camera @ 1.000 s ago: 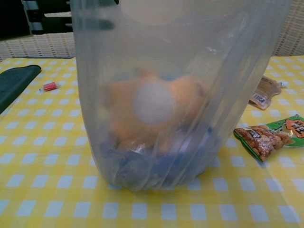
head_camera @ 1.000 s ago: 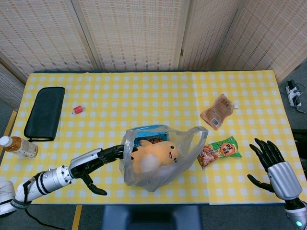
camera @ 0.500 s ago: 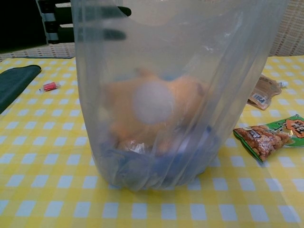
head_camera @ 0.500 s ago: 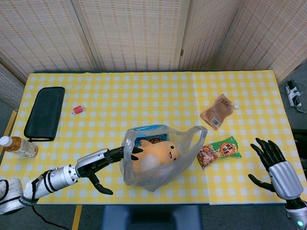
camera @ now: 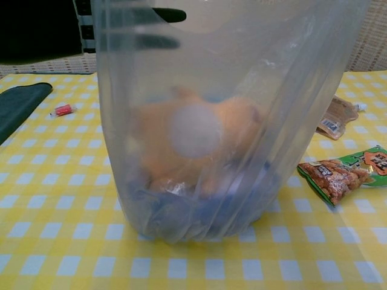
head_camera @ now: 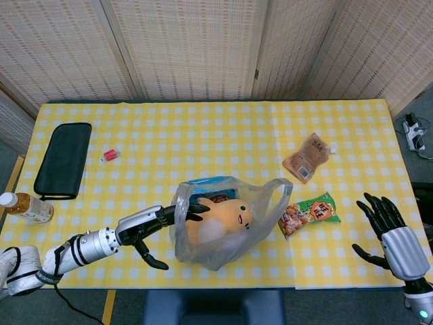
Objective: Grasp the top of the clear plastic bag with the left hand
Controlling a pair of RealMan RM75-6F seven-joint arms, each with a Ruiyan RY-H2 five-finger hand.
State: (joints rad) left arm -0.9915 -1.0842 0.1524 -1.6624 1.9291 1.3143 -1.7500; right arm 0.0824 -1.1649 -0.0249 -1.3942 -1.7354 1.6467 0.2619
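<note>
left robot hand (head_camera: pixel 157 224) reaching into clear plastic bag (head_camera: pixel 226 227), right robot hand (head_camera: pixel 387 230) spread apart

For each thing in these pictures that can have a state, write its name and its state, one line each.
Clear plastic bag: standing, mouth open, holding an orange plush toy.
Left hand: fingers reaching into the bag's top edge, not closed.
Right hand: open, holding nothing.
Green snack packet: lying flat.

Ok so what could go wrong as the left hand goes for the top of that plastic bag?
The left hand reaches its fingers into the clear plastic bag at the rim, so it might push the thin film aside rather than pinch it. The bag stands loosely around the orange plush toy; a sideways nudge could tip it over.
</note>
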